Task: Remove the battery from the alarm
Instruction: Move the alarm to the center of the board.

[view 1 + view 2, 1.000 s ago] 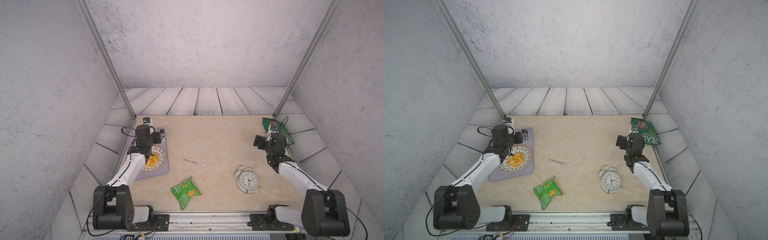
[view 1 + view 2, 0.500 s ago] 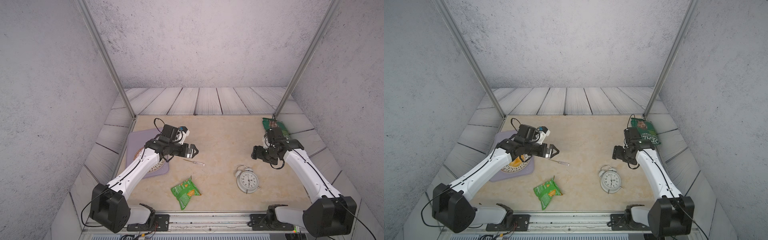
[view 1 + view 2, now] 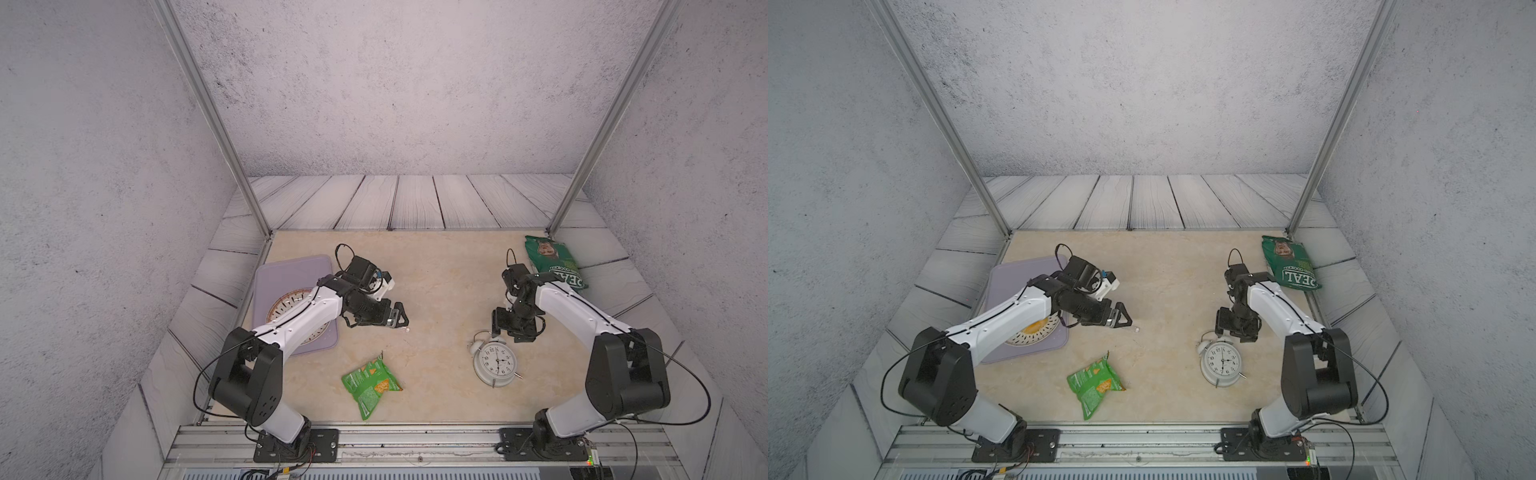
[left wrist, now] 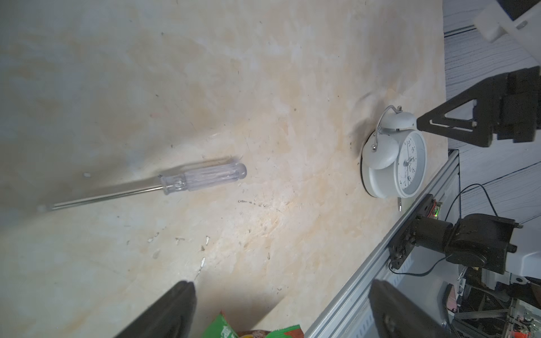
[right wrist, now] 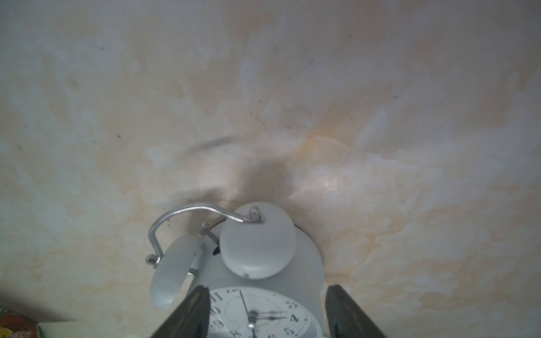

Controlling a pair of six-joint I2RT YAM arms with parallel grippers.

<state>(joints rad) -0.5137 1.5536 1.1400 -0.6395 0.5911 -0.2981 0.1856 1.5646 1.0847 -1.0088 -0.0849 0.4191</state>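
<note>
**Q:** Top views: what has changed?
**A:** Both arms have left their parked poses. The left gripper (image 3: 404, 318) has swung off the purple tray (image 3: 291, 266) to mid-bench and now sits over the screwdriver (image 3: 406, 330), of which only one end shows. Its fingers are wide apart. The right gripper (image 3: 1233, 334) has come away from the dark green bag (image 3: 1291, 266). It now hangs just beyond the bells of the alarm (image 3: 1221, 363), which lies face up at the near right.

**Q:** What does that mean for the task?
**A:** Judged as approach only. The battery is nowhere visible. Presumably it sits behind the back panel, which faces the bench (image 3: 449, 282), so the alarm must first be turned.

**Q:** Left wrist view?
**A:** The clear-handled screwdriver lies ahead of the spread fingers (image 4: 175, 310). The alarm is beyond it, and one right finger is near a bell but not touching it.

**Q:** Right wrist view?
**A:** The fingers (image 5: 193, 313) have narrowed partway but stand apart on either side of the dial, clamped on nothing.

**Q:** Any writing?
**A:** The bag shows inverted white letters ending "EAL", and the smaller line is illegible. The print on the light green packet (image 3: 370, 384) is too small to read. On the dial, numerals 3, 4, 5, 8, 9 and 11 are legible.
</note>
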